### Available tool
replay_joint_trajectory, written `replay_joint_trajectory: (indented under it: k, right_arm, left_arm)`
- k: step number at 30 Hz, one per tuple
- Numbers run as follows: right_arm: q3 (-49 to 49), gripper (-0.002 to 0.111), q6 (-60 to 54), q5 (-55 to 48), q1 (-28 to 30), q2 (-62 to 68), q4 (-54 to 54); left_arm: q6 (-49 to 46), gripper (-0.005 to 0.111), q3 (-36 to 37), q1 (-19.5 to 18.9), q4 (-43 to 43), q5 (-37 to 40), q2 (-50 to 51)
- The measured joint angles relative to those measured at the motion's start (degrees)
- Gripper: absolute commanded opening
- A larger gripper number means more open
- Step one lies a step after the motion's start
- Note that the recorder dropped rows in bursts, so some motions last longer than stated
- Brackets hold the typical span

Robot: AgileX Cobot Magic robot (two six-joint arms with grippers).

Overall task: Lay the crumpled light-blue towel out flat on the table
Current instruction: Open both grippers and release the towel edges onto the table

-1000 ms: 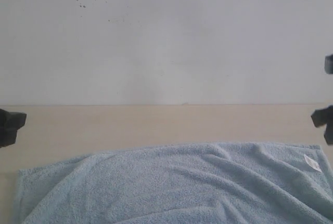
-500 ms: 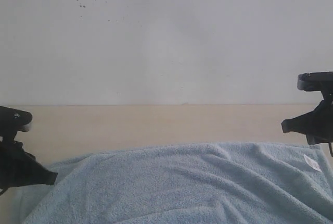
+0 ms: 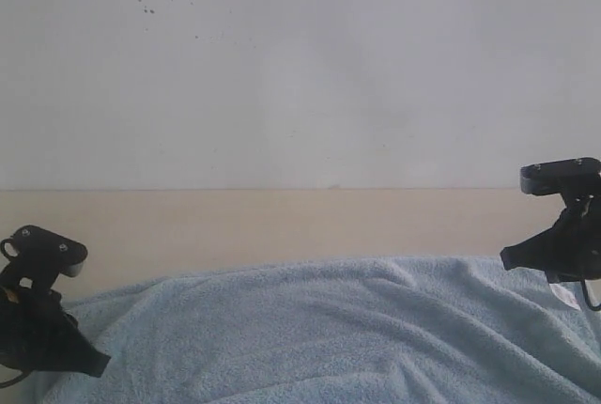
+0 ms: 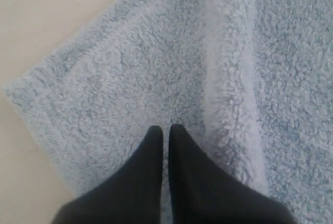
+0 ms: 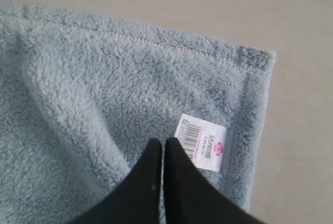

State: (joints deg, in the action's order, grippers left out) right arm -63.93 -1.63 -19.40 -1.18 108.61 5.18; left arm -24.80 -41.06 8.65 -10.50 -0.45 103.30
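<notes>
Exterior view: rumpled towel (image 3: 329,329) on table (image 3: 282,221), bare wood beyond its hem; left gripper (image 4: 165,130), right gripper (image 5: 163,143) closed at corners.

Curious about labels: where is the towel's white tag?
In the right wrist view, the white tag lies on the towel near its corner, beside the right pincer.

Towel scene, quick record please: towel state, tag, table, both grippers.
towel: light-blue terry, lying on the table, creased with several ridges, not yet flat
tag: white, barcode print, near the towel corner under the right gripper
table: pale wood, showing between towel and wall
left gripper: jaws shut, over a towel corner beside a raised fold; contact cannot be told
right gripper: jaws shut, tips next to the tag; contact cannot be told
</notes>
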Motion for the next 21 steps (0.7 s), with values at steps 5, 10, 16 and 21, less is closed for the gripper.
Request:
replay_joint_trajectory:
  k: [5,10,16,21]
  right_arm:
    - [0.0,0.001,0.0,0.2,0.0,0.0,0.0]
    - [0.0,0.001,0.0,0.4,0.0,0.0,0.0]
    - [0.0,0.001,0.0,0.4,0.0,0.0,0.0]
    - [0.0,0.001,0.0,0.4,0.0,0.0,0.0]
  left_arm:
    - [-0.9,0.004,0.0,0.0,0.0,-1.7,2.3]
    - [-1.0,0.004,0.0,0.0,0.0,-5.9,2.4]
    - [-3.8,0.004,-0.1,0.0,0.0,-9.8,4.7]
    - [-4.8,0.004,-0.2,0.0,0.0,-13.0,6.7]
